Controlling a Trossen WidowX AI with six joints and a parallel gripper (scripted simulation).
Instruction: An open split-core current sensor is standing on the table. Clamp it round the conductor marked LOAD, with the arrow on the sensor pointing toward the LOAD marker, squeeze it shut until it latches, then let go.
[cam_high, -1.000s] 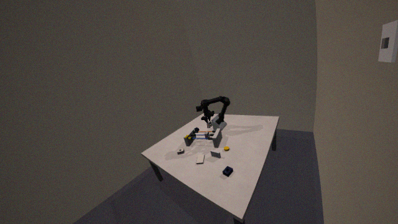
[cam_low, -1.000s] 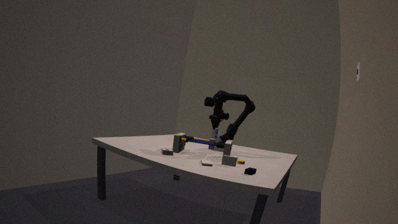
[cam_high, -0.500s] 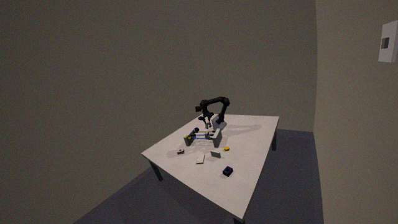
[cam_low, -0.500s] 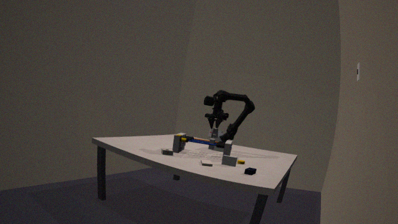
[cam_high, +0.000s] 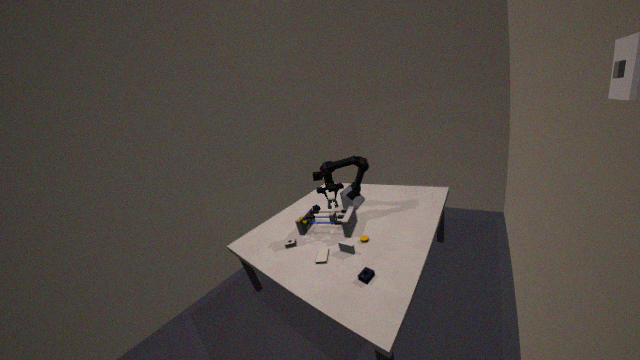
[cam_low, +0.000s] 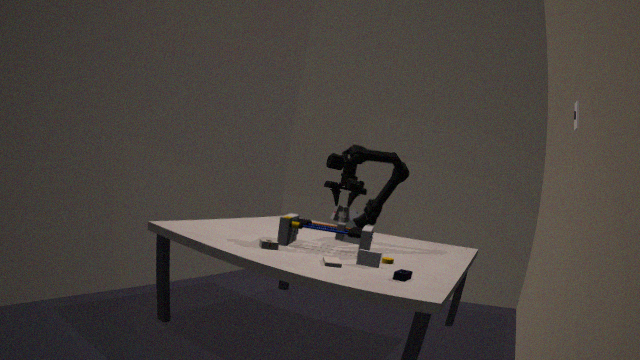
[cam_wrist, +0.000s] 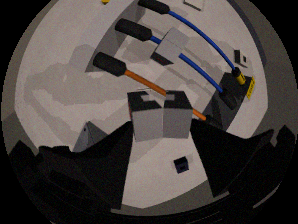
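My gripper (cam_high: 332, 202) (cam_low: 343, 204) (cam_wrist: 161, 124) is shut on the grey split-core sensor (cam_low: 342, 213) (cam_wrist: 148, 124), whose two dark-topped halves stand apart at the top. The sensor is in the air above the rack; in the wrist view it overlaps the orange conductor (cam_wrist: 145, 82) (cam_high: 330, 211). A middle blue conductor (cam_wrist: 200, 72) carries a grey block (cam_wrist: 170, 49). An outer blue conductor (cam_wrist: 205, 35) (cam_high: 322, 222) has a yellow band at one end, beside a yellow label (cam_wrist: 251, 87). Its lettering is not legible. The sensor's arrow cannot be made out.
Grey end blocks (cam_high: 303, 226) (cam_low: 366, 238) hold the conductors. In front lie a small pale box (cam_high: 290, 244) (cam_low: 269, 244), a flat cream piece (cam_high: 322, 256), an upright grey plate (cam_high: 346, 248) (cam_low: 369, 258), a yellow disc (cam_high: 364, 239) and a dark blue box (cam_high: 366, 275) (cam_low: 402, 275).
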